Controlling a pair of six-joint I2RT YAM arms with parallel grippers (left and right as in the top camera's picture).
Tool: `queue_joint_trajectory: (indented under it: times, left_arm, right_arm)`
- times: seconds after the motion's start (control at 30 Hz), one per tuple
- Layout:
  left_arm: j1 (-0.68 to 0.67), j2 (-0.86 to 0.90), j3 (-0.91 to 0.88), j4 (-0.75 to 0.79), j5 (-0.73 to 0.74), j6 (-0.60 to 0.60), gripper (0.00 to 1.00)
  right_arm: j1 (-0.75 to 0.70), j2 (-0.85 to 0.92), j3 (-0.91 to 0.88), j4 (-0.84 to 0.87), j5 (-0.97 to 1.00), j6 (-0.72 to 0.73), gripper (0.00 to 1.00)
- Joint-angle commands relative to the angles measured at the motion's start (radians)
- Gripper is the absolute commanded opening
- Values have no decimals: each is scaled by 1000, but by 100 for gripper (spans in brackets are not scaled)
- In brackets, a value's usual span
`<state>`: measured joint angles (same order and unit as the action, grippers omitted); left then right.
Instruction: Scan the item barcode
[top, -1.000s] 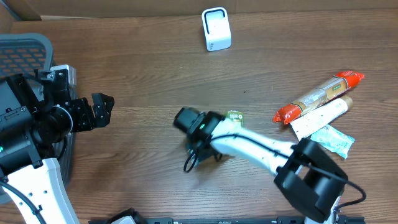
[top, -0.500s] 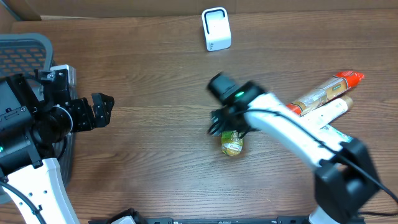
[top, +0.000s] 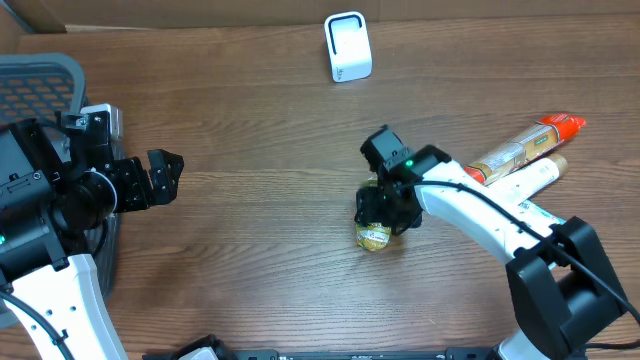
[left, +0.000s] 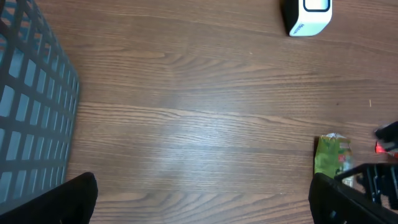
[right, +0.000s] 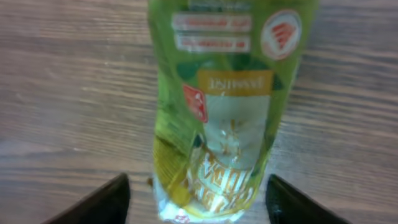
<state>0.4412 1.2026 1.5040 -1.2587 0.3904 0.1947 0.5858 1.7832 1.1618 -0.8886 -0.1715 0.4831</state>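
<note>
Right wrist view: the green pouch (right: 217, 106) is straddled by the unclenched right gripper (right: 198, 190) (the left gripper (left: 202, 186) is likewise spread wide).

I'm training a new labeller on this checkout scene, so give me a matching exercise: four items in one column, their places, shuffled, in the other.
Items
1. white scanner
2. green pouch
3. grey mesh basket
4. red-ended tube pack

Places
A. far left edge
B. right side, beside a white tube
C. back edge, centre
D. middle, flanked by the right gripper

Pairs: 1-C, 2-D, 3-A, 4-B.
</note>
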Motion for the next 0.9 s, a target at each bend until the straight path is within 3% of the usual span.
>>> queue_joint_trajectory:
  times: [0.0,0.07,0.3,0.47,0.6,0.73,0.87]
  left_arm:
    - [3,2,2,3,18,23,100]
    - [3,2,2,3,18,23,100]
    - [3,2,2,3,18,23,100]
    - [3,2,2,3,18,23,99]
    - [3,2,2,3,18,23,100]
    - [3,2,2,3,18,23,100]
    - [3,2,2,3,18,23,100]
  right_arm:
    - [1,-4,-35,43,3,22,54]
    - [1,-4,-45,63,10,22,39]
    - [2,-5,-43,72,60,12,4]
    - [2,-15,6,22,122,-66,4]
    - [19,-24,129,-157,332,-63,4]
    - [97,-23,202,-298,674,53,4]
    - [151,29,201,-303,734,72,4]
